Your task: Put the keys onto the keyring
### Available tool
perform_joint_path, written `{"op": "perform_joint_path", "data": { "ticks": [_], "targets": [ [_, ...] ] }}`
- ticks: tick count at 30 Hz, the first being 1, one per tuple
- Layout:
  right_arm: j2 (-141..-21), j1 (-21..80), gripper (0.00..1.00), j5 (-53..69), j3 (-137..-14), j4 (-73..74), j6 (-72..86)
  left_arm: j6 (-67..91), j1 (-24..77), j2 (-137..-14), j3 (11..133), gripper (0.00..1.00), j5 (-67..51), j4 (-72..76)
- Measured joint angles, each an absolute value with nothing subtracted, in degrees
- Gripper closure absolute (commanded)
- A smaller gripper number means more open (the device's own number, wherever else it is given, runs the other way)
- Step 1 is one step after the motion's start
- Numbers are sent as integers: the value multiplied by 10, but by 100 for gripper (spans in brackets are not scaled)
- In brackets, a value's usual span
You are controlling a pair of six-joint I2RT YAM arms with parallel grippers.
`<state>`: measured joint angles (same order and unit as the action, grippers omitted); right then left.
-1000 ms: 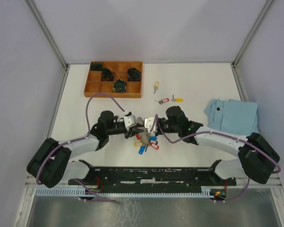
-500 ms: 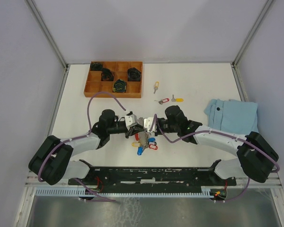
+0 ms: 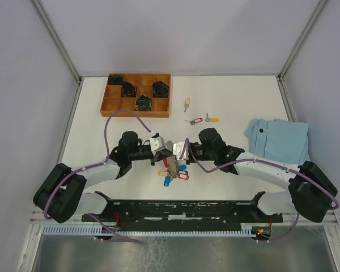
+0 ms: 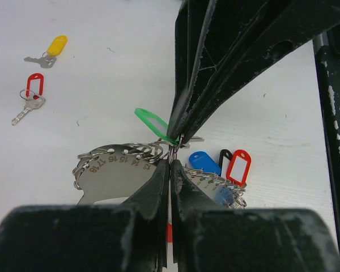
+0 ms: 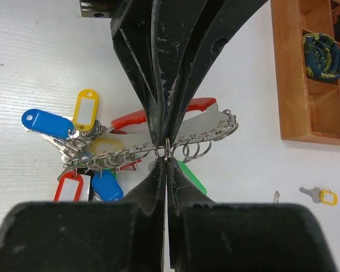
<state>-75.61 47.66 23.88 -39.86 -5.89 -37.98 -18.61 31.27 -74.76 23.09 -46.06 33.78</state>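
Table point(image 3: 243, 96): white, walled on three sides, with both arms reaching in from the near edge.
Blue cloth point(image 3: 277, 139): folded at the right edge, well apart from the work.
Wooden tray point(image 3: 114, 103): far left, divided into compartments, four of them holding dark coiled items.
Left gripper point(image 4: 170, 167): fingers pressed together, tips pinching a small wire loop on the keyring, probably to hold it steady.
Right gripper point(image 5: 165, 164): also pressed together, tip to tip with the left one, nipping the same loop from the opposite side, likely to pry or brace it for threading.
Keyring point(image 3: 173, 170): centre of the table, near side, between the two grippers; a numbered metal plate edged with wire loops, a red strap, and blue, red, yellow and green tags fanned beneath, partly lifted off the surface.
Keys point(image 3: 195, 120): three loose, lying further back and slightly right of the keyring; one red-tagged, two yellow-tagged, none yet on the ring.
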Motion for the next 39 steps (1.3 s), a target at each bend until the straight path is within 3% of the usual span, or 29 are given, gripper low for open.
{"op": "perform_joint_path", "data": {
  "ticks": [22,30,39],
  "targets": [
    [-769,492,99,183,-320,-209,-344,-76,313,-740,192,97,-399,425],
    [-784,492,87,187,-310,-256,-317,-61,313,-740,183,97,-390,451],
    [-787,492,95,192,-309,-270,-307,-60,312,-739,183,97,-390,455]
  ]
}}
